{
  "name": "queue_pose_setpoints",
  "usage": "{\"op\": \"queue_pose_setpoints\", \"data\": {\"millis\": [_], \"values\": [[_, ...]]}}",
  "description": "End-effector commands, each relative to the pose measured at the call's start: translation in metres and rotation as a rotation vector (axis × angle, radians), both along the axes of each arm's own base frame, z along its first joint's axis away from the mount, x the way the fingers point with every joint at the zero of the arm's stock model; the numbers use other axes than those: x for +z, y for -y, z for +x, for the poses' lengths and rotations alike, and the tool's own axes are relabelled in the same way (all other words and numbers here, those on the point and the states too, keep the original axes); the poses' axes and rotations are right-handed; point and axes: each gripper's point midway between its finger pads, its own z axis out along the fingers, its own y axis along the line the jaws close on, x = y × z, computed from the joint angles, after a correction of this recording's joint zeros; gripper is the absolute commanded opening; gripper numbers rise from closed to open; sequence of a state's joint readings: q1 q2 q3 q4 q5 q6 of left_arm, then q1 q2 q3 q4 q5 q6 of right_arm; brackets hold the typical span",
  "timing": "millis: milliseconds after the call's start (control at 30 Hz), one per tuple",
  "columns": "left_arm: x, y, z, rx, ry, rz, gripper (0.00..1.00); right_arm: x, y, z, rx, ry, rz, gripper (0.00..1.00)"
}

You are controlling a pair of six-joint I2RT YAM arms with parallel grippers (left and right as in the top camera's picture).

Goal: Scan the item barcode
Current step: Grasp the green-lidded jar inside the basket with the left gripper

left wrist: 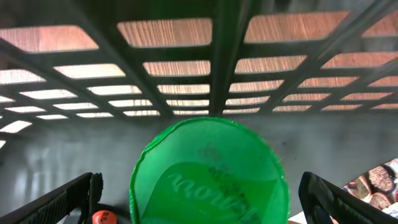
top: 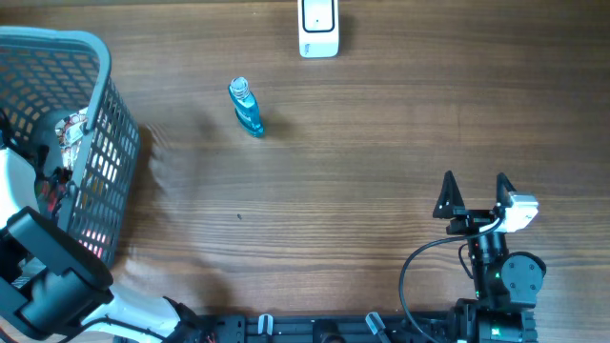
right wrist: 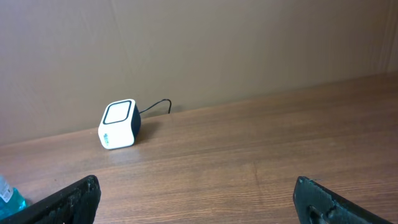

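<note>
A green round-topped item with embossed lettering lies inside the grey basket and fills the lower middle of the left wrist view. My left gripper is open, one finger on each side of the item, with gaps on both sides. In the overhead view that gripper reaches into the basket. The white barcode scanner stands at the table's far edge, and it shows as well in the right wrist view, scanner. My right gripper hangs open and empty over bare wood at the near right, right gripper.
A small blue bottle lies on the table left of centre, its end showing at the edge as bottle. The basket's lattice wall rises just beyond the green item. An orange cap and printed packets lie beside it.
</note>
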State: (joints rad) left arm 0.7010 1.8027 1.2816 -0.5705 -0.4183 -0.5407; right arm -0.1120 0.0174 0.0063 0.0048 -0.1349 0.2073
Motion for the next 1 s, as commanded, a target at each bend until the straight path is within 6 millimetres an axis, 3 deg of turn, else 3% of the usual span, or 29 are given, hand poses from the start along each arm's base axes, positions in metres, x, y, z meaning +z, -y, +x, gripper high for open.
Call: {"op": "queue_pose_setpoints", "data": {"millis": [0, 300, 400, 433, 500, 967], "values": [[-0.008, 0.001, 0.002, 0.005, 0.003, -0.008, 1.00, 0.002, -0.003, 0.000, 0.016, 0.012, -0.007, 1.00], [-0.022, -0.003, 0.007, 0.006, -0.002, -0.012, 1.00, 0.002, -0.003, 0.000, 0.016, 0.012, -0.007, 1.00], [-0.036, -0.001, 0.007, 0.003, -0.023, -0.039, 1.00, 0.002, -0.003, 0.000, 0.016, 0.012, -0.006, 1.00], [-0.040, -0.001, 0.006, 0.003, -0.031, -0.046, 0.97, 0.002, -0.003, 0.000, 0.016, 0.012, -0.006, 1.00], [-0.042, 0.000, 0.007, 0.001, -0.031, -0.049, 0.82, 0.002, -0.003, 0.000, 0.017, 0.012, -0.007, 1.00], [-0.041, -0.001, 0.007, 0.001, -0.028, -0.045, 0.62, 0.002, -0.003, 0.000, 0.016, 0.011, -0.006, 1.00]]}}
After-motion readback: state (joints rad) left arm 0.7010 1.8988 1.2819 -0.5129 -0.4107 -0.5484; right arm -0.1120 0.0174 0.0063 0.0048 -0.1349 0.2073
